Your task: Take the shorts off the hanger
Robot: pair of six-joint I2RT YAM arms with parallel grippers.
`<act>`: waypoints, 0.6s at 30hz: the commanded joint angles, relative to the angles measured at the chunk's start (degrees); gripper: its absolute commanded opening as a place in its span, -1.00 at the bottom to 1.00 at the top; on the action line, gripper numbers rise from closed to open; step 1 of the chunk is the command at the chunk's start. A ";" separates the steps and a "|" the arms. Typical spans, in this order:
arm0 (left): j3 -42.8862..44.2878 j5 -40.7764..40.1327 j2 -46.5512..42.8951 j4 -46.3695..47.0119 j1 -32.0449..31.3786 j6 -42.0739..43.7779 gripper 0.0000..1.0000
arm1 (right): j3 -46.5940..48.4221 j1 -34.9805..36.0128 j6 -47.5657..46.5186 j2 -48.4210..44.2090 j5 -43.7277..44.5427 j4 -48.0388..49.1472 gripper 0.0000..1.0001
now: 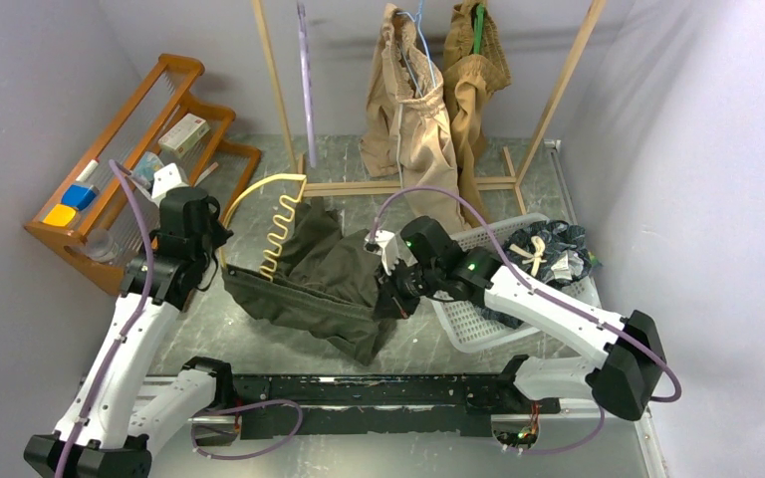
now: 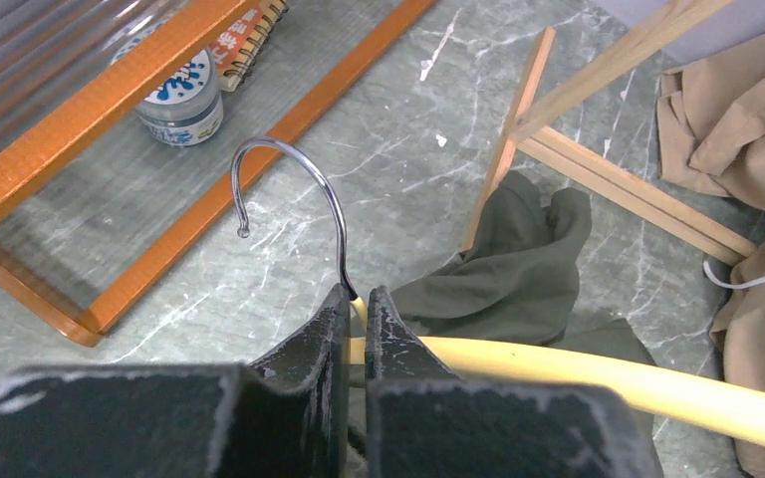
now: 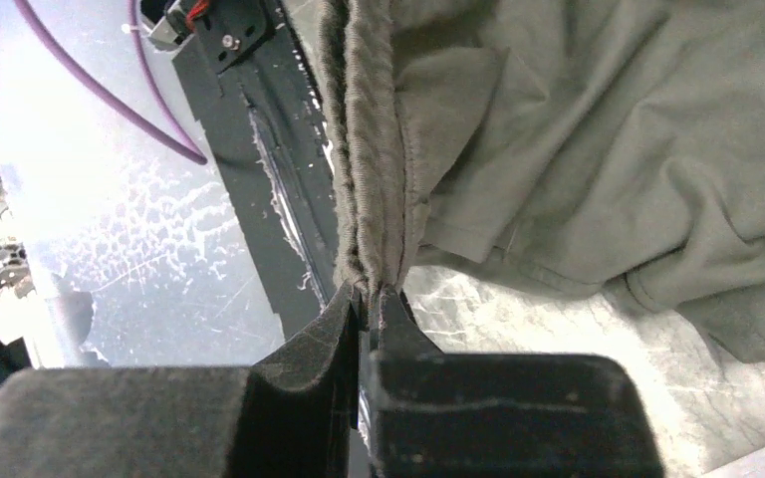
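The olive green shorts (image 1: 314,279) are held up off the table between my grippers, still on the cream hanger (image 1: 277,224). My left gripper (image 2: 359,299) is shut on the hanger's neck, just below its metal hook (image 2: 299,189). It sits at the shorts' left end (image 1: 207,249). My right gripper (image 3: 371,297) is shut on a folded edge of the olive shorts (image 3: 578,149), at their right side (image 1: 398,289). The light beige shorts (image 1: 413,110) and the tan-brown shorts (image 1: 473,65) hang on the rack. The navy printed shorts (image 1: 548,249) lie in the white basket (image 1: 478,324).
An orange wooden shelf (image 1: 120,149) with small items stands at the left. The wooden rack's base bar (image 1: 408,184) crosses the back. A jar (image 2: 181,95) sits under the shelf. The arms' black base rail (image 1: 379,393) runs along the near edge.
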 commanded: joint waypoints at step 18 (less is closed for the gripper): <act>-6.98 15.33 -4.85 10.74 1.13 10.60 -0.86 | -0.19 -0.10 10.22 8.36 14.65 18.05 -0.82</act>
